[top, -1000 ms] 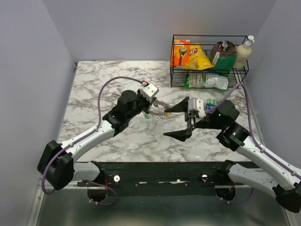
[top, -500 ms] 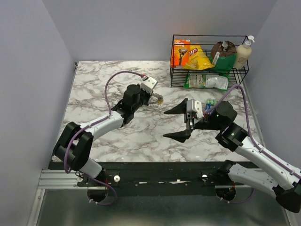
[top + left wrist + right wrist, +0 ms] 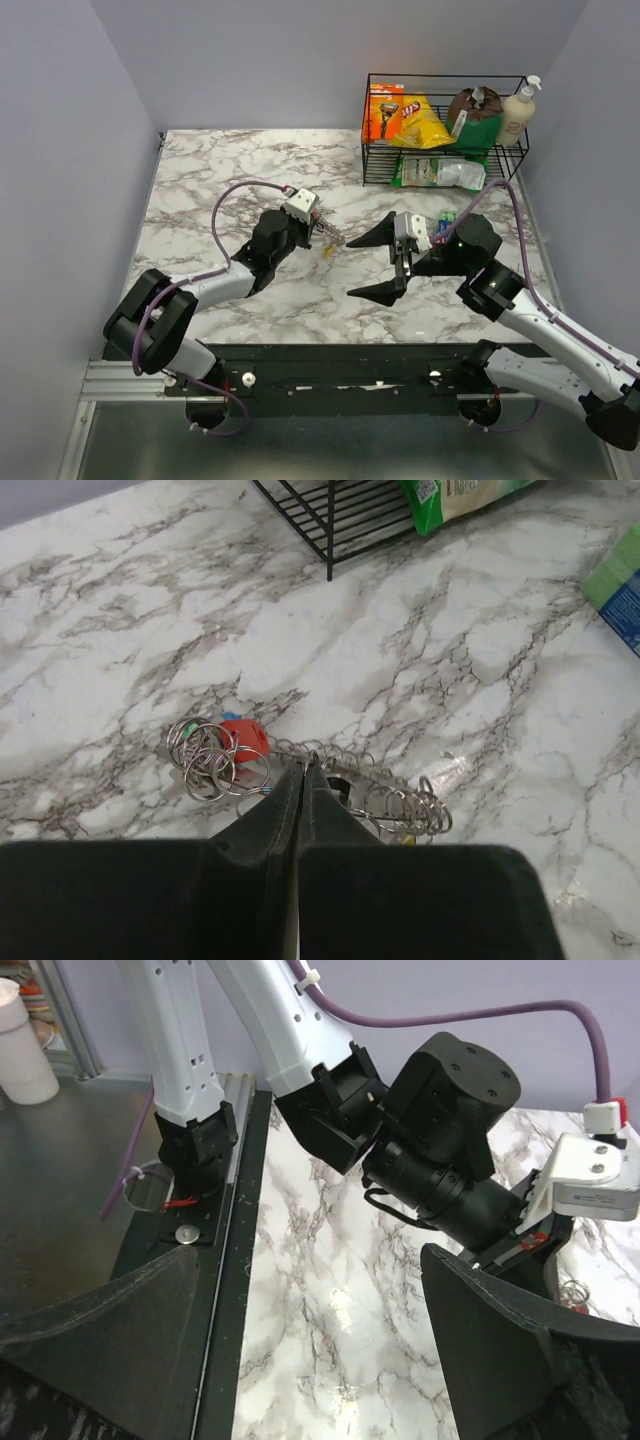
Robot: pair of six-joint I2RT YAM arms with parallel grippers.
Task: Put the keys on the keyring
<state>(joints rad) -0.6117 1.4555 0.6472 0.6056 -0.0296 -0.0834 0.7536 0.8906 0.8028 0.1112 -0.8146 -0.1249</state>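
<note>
at the keyring (image 3: 385, 795) near edge | left claw (image 3: 303, 772) pinched closed on its wire, coil running rightward | keys (image 3: 243, 738) hanging at the keyring's left end, off the table (image 3: 200, 190) | right claw (image 3: 350, 266) spread wide, empty, right of the keyring, near

Here we have a white marble-look table (image 3: 200, 180) veined in grey, plain lavender walls (image 3: 300, 60) closing it in on three sides, a black wire rack (image 3: 445, 77) in the far right corner, a black rail (image 3: 340, 362) along the near edge, dull metal floor (image 3: 300, 440) below, soft even light
</note>
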